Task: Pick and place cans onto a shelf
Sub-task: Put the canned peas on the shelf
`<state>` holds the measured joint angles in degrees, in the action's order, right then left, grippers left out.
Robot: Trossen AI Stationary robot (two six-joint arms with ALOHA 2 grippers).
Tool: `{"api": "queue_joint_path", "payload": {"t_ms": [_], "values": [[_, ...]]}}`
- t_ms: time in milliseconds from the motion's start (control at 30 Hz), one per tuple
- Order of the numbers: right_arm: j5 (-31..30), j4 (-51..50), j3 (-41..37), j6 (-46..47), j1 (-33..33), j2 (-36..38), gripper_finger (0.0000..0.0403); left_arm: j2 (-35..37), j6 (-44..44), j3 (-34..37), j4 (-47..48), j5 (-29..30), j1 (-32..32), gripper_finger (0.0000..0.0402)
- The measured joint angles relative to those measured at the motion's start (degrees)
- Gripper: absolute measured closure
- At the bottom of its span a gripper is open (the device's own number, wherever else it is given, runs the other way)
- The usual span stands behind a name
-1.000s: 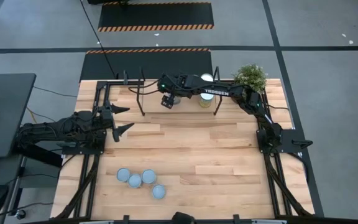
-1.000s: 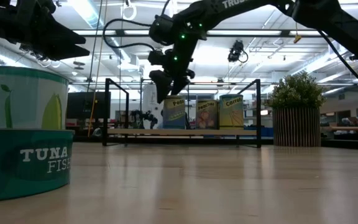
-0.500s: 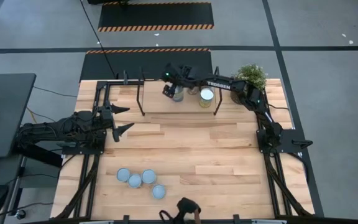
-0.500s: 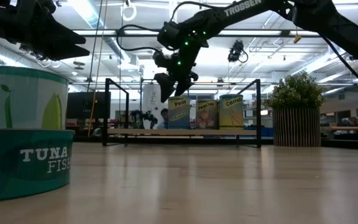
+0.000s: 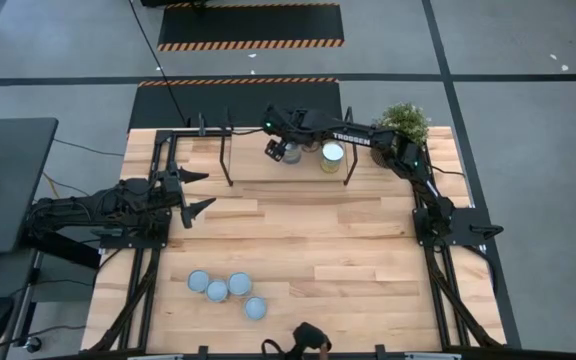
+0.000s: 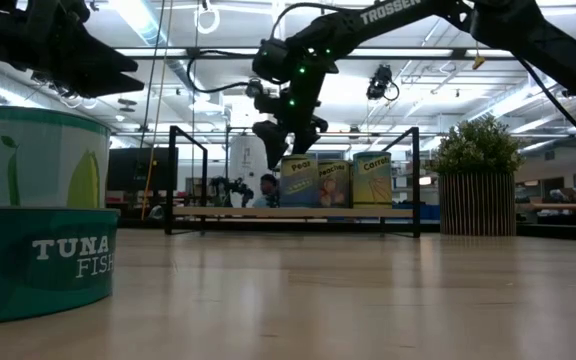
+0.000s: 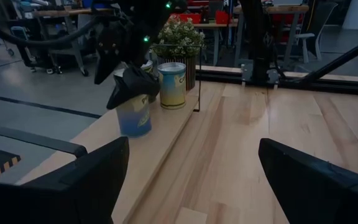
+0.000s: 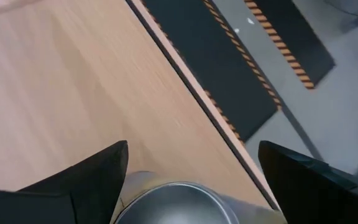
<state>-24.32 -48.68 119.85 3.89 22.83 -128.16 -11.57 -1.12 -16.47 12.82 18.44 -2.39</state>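
Shelf (image 5: 258, 168): three cans (image 6: 333, 183) placed; right gripper (image 5: 280, 151) above, fingers apart. Four cans (image 5: 226, 290) remain on desk (image 5: 348, 260).

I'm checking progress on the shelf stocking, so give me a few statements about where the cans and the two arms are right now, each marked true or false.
1. Four cans stand grouped on the table's near part. True.
2. The right gripper is over the shelf, above a can there. True.
3. The left gripper holds a can. False: it is open and empty, at the table's left side.
4. The potted plant stands at the shelf's left end. False: it is at the right end.
5. The shelf holds no cans. False: the low view shows three cans on it.
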Motion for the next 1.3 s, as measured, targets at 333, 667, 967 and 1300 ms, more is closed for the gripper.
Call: {"api": "queue_joint_path", "payload": {"t_ms": [333,667,967,1300], "values": [[-1.7,4.4,0.0,-2.7,-0.2,0.3,0.0035,0.0,-0.2,0.0,0.0,0.0,0.0,0.0038],[-3.3,5.2,0.0,-2.6,1.7,0.3,0.0035,0.0,-0.2,0.0,0.0,0.0,0.0,0.0038],[-3.4,1.2,0.0,-0.8,2.5,0.3,0.0035,0.0,-0.2,0.0,0.0,0.0,0.0,0.0038],[-7.1,-3.5,0.0,0.2,1.7,0.3,0.0035,0.0,-0.2,0.0,0.4,0.0,0.0,0.0038]]}}
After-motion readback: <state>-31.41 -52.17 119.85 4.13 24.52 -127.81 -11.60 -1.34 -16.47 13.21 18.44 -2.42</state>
